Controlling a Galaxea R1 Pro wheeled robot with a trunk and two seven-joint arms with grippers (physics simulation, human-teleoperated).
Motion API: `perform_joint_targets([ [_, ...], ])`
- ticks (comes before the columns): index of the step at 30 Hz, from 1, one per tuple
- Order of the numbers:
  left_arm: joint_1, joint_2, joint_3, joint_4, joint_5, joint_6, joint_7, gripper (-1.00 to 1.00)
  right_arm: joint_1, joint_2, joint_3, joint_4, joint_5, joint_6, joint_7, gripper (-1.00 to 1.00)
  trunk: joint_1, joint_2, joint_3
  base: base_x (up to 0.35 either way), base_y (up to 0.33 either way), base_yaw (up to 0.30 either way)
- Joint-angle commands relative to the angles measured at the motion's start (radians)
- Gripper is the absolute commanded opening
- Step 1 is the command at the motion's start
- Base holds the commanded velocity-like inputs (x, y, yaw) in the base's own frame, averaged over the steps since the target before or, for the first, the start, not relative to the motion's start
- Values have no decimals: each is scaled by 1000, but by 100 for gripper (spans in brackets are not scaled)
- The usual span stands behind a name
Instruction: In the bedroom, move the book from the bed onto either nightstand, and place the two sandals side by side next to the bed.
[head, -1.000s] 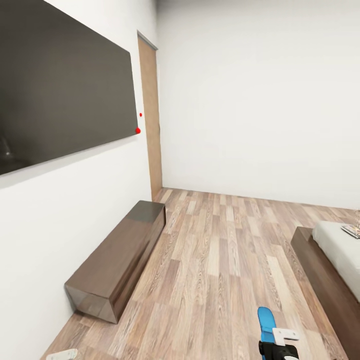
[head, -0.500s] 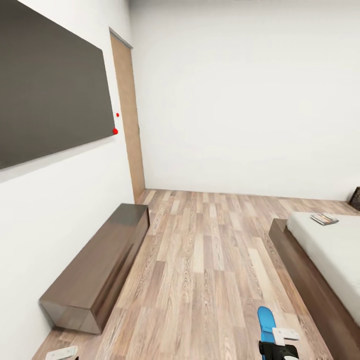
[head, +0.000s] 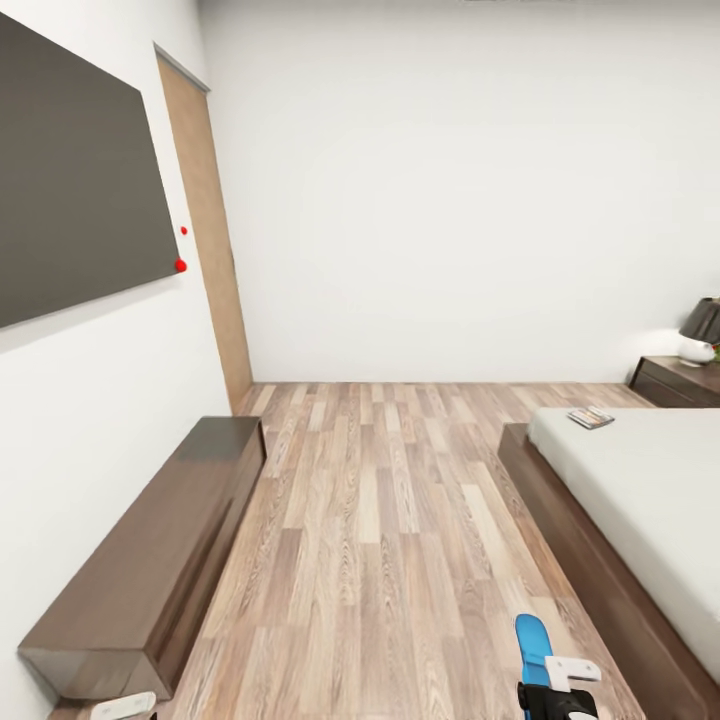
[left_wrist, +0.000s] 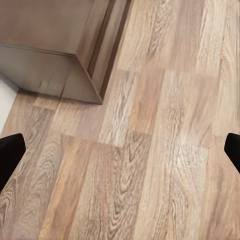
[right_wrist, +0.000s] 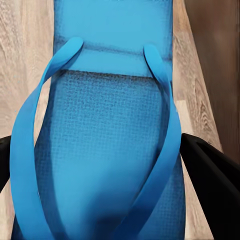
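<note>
We hold one blue sandal (right_wrist: 107, 145) between our right gripper (head: 556, 690) fingers (right_wrist: 212, 185), clamped on its sides, above the floor (head: 380, 520) beside the bed (head: 640, 500). One book (head: 590, 417) lies on the mattress near one nightstand (head: 672, 380). Our left gripper (left_wrist: 120, 152) fingers (left_wrist: 9, 155) stand wide apart over bare planks near one low cabinet (head: 150, 560).

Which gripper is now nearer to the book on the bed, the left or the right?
Right. The right gripper, carrying a blue sandal, is beside the bed where the book lies; the left gripper is across the floor by the low cabinet.
</note>
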Motion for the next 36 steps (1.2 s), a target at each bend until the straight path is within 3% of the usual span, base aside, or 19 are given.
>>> perform_joint_targets([
  [1,-1,0,5,1,3,-3,-6,100,-1,0,0,1,-8,-5,-1,-100,0,-1,-1,0,75,-273],
  [36,3,0,3,0,3,-3,-6,100,-1,-1,0,3,-8,-5,0,-100,0,-1,-1,-160,106,-273],
])
